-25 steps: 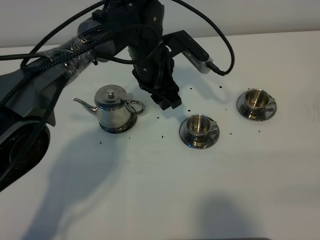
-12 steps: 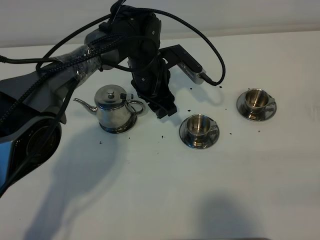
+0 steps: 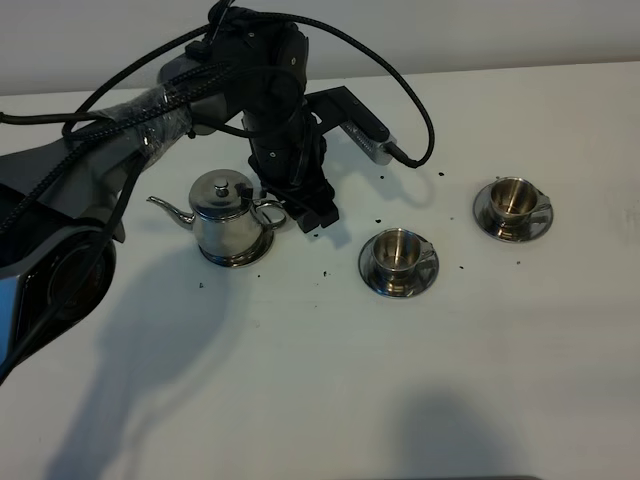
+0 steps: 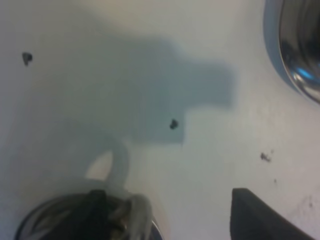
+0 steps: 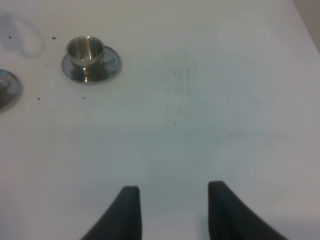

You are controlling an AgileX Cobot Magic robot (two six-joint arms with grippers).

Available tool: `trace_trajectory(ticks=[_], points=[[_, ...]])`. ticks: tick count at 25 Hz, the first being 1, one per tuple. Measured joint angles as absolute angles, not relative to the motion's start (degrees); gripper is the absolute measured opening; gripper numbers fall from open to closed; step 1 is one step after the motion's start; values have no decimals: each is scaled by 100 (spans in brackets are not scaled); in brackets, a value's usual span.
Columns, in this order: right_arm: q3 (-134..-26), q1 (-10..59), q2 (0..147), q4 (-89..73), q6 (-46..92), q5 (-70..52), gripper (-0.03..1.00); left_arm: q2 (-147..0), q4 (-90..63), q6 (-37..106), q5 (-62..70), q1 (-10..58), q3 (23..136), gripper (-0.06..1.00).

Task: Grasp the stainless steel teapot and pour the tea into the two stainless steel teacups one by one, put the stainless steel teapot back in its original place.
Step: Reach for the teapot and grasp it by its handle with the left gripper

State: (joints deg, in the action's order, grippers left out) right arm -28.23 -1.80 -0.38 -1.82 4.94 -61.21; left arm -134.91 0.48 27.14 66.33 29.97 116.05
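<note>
The stainless steel teapot [image 3: 226,214] stands upright on its round saucer, the original place [image 3: 240,260], left of centre, spout to the left and loop handle [image 3: 270,213] to the right. My left gripper [image 3: 308,214] hangs low just right of that handle, jaws open and holding nothing. In the left wrist view the blurred handle [image 4: 116,162] is close by, and two dark fingertips show. The two stainless steel teacups sit on their saucers, one at centre [image 3: 398,252] and one further right [image 3: 513,200]. My right gripper [image 5: 172,202] is open over bare table, far from the right teacup [image 5: 86,50].
Small black specks [image 3: 380,218] are scattered on the white table [image 3: 330,380] around the teapot and cups. The left arm's black cables [image 3: 410,110] loop above the table behind the cups. The rim of the centre teacup's saucer [image 4: 295,50] shows in the left wrist view.
The left arm has swung left and down, bringing its open gripper from between the teapot and the centre cup to right beside the teapot's handle. Teapot and cups have not moved.
</note>
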Motion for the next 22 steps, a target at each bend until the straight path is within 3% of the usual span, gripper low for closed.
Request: trace_trajectory(ticks=[22], points=[[-2823, -180, -38, -182, 494, -6121, 31, -13570, -379, 3063, 6804, 3010, 11605, 56]])
